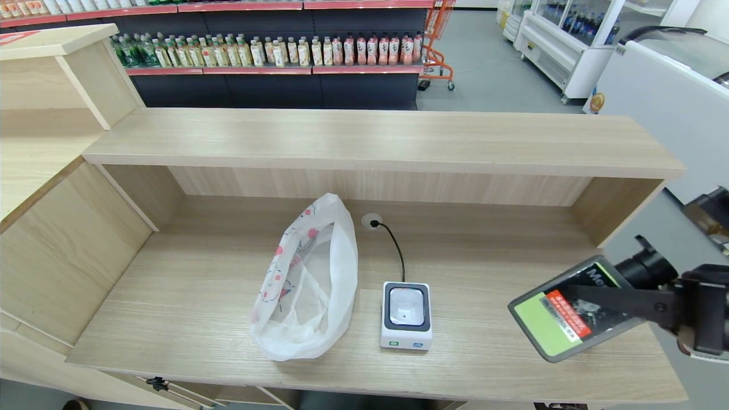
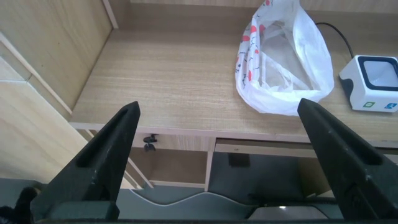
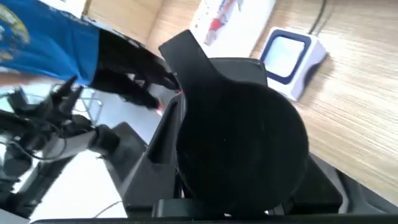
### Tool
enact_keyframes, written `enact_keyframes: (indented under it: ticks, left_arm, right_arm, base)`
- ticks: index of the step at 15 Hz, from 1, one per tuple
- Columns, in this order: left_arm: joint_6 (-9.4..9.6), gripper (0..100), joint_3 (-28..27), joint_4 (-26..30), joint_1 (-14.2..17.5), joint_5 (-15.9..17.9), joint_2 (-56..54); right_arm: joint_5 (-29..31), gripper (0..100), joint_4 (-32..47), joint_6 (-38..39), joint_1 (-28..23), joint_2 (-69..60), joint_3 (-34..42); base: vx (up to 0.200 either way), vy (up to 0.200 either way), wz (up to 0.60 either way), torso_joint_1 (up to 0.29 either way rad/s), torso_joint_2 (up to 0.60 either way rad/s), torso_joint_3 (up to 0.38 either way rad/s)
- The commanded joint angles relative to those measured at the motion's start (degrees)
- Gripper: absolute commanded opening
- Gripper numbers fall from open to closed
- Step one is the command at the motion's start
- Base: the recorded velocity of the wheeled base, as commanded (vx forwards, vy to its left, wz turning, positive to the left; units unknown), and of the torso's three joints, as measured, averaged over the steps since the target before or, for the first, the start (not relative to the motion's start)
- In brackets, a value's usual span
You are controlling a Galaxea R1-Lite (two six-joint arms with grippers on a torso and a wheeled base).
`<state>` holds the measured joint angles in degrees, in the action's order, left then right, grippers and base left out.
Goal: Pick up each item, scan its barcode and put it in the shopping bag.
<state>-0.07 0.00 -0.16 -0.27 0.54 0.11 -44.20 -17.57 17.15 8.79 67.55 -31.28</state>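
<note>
Hanging above the right end of the counter (image 1: pixel 188 307), a flat dark pump bottle with a green and red label sits tilted in the right gripper (image 1: pixel 586 299), whose black fingers are clamped on it. It is off the wood and well to the right of the scanner (image 1: pixel 406 314). The white scanner stands window up near the counter's front edge, its black cable (image 1: pixel 396 245) running back to a hole in the top. Just to its left lies the shopping bag (image 1: pixel 307 285), white with red prints, mouth open toward the front. The left gripper (image 2: pixel 217 155) is in front of the counter's near edge, short of the bag, with its fingers wide apart and nothing between them. Shelves of bottles (image 1: pixel 273 51) line the aisle beyond.
</note>
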Motion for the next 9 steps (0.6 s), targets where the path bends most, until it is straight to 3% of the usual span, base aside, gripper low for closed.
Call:
enact_keyframes:
  ticks: [1,4,9]
  left_arm:
    - [-0.01,100,0.0,0.0,0.0,0.1,0.0]
    - [-0.01,100,0.0,0.0,0.1,0.0,0.0]
    - [0.16,100,0.0,0.0,0.0,0.1,0.0]
  right_arm:
    - [5.3,0,-4.2,1.3,5.0,8.4,0.2]
    - [12.0,0,-10.6,1.1,7.8,16.8,-0.4]
    - [12.7,0,-17.4,1.0,10.3,25.8,-0.6]
  base:
    - [0.0,0.0,0.0,0.0,0.0,0.0]
    - [0.0,0.0,0.0,0.0,0.0,0.0]
    - [0.0,0.0,0.0,0.0,0.0,0.0]
